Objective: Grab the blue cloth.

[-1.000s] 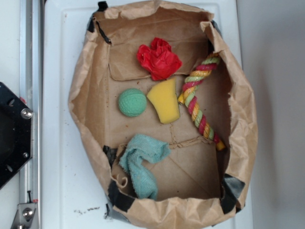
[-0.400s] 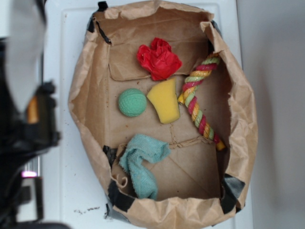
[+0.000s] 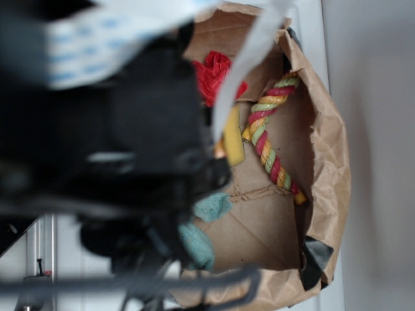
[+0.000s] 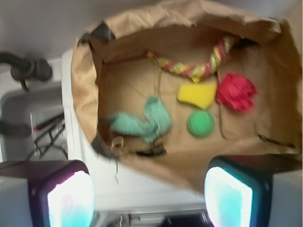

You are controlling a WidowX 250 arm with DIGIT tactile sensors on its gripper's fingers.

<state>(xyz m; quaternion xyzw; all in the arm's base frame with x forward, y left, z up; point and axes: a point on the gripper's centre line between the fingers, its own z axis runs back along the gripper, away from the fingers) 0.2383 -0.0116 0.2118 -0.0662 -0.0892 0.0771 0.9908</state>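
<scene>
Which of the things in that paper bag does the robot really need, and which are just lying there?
Needed:
blue cloth
gripper, open and empty, above the bag's near edge

Just lying there:
red cloth
green ball
yellow sponge
striped rope
paper bag holding them all

The paper bag (image 4: 90, 80) is open at the top; its crumpled walls enclose the floor on all sides. The blue cloth (image 4: 142, 122) lies near the taped corner, with bare floor around it except the adjacent wall. The green ball (image 4: 200, 123), yellow sponge (image 4: 196, 93) and red cloth (image 4: 235, 91) cluster apart from it. The rope (image 4: 194, 66) lies along the opposite wall. The gripper (image 4: 149, 194), fingers spread, sits outside the bag above its near wall.
</scene>
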